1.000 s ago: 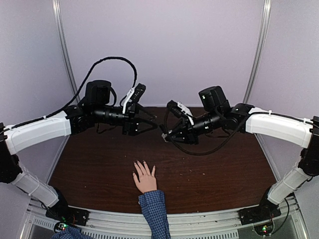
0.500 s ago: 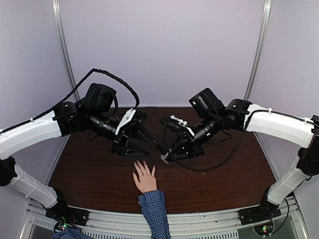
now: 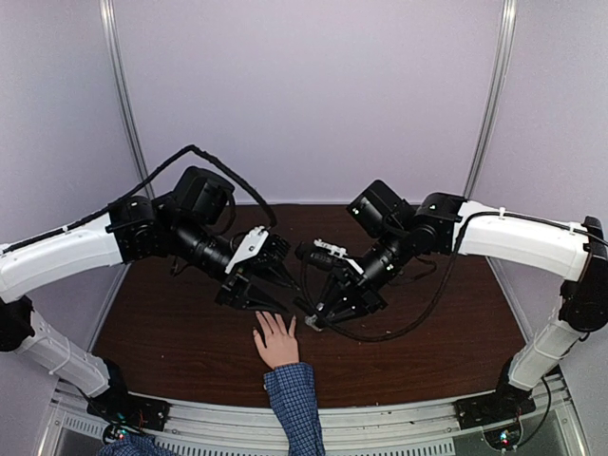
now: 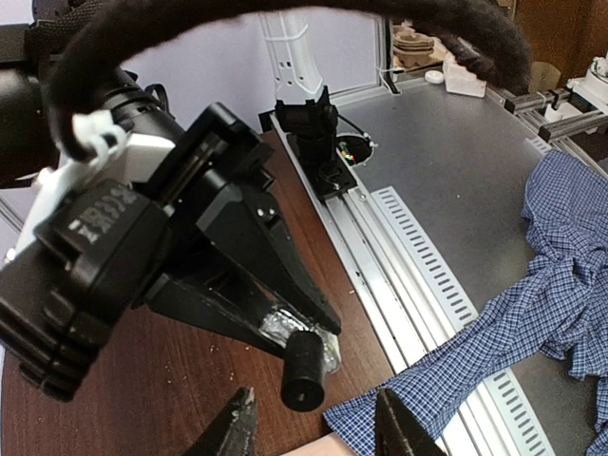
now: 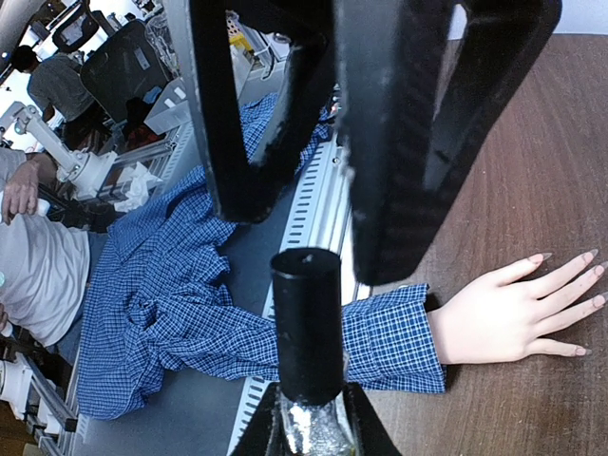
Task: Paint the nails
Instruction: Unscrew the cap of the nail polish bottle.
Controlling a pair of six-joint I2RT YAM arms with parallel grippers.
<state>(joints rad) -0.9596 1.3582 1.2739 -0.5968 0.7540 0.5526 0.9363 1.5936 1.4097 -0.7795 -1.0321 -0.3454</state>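
**2 grippers close over the hand**

Your left gripper (image 3: pixel 277 296) hangs with jaws apart. The nails (image 5: pixel 596 271) tip a hand (image 3: pixel 276 343) lying flat at the table's (image 3: pixel 171 328) near edge (about mid-edge). Your right gripper (image 5: pixel 313 429) clamps the polish bottle (image 5: pixel 306 323).

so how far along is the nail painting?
Done: the right gripper holds the polish bottle. In hand: the left gripper is open, facing the black cap, which is still on. Left: uncap, then brush the nails of the hand lying flat on the table; no polish visible on them.
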